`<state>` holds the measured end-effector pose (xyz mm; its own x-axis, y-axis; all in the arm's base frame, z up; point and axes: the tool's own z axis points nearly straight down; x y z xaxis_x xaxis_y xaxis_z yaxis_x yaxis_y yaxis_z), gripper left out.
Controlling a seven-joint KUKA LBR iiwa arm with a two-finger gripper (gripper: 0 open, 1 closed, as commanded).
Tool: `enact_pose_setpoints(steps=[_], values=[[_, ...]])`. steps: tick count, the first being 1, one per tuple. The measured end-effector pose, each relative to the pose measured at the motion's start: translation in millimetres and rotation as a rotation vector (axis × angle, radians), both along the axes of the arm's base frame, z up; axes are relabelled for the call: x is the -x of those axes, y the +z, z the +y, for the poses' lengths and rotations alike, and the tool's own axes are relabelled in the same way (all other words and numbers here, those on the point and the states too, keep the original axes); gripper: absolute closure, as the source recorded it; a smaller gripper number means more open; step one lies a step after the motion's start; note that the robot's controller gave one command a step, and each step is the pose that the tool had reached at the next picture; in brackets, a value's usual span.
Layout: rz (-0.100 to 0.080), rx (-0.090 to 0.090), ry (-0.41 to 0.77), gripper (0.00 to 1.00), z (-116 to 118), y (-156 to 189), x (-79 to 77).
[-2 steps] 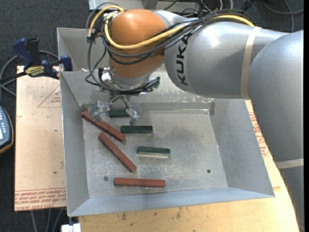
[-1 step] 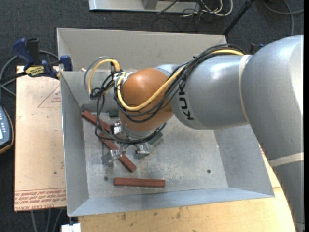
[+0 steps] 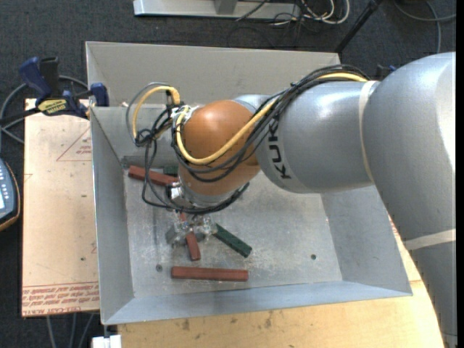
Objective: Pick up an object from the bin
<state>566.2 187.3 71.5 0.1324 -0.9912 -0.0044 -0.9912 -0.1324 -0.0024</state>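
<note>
My gripper (image 3: 190, 232) hangs low over the middle of the bin floor, its metal fingers reaching down to a short reddish-brown block (image 3: 193, 247) that lies between their tips. Just to its right lies a dark green block (image 3: 233, 241), slanted. A long reddish-brown bar (image 3: 209, 272) rests flat near the front wall, below the gripper. How wide the fingers stand is hidden by the wrist.
A second reddish-brown bar (image 3: 148, 175) lies at the back left of the bin with a dark green piece (image 3: 170, 170) beside it, partly under the arm's orange cover and cables. The arm covers the bin's right and back.
</note>
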Motion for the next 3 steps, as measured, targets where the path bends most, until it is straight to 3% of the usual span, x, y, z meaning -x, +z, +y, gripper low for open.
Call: enact_pose_setpoints(steps=[1, 2, 3], values=[[-0.009, -0.001, 0.013, 1.00, -10.3, 106.0, -24.1], [-0.002, 0.003, 0.631, 1.00, -38.7, 109.8, -44.8], [-0.005, 0.002, 1.161, 1.00, -14.1, 165.1, -36.5]])
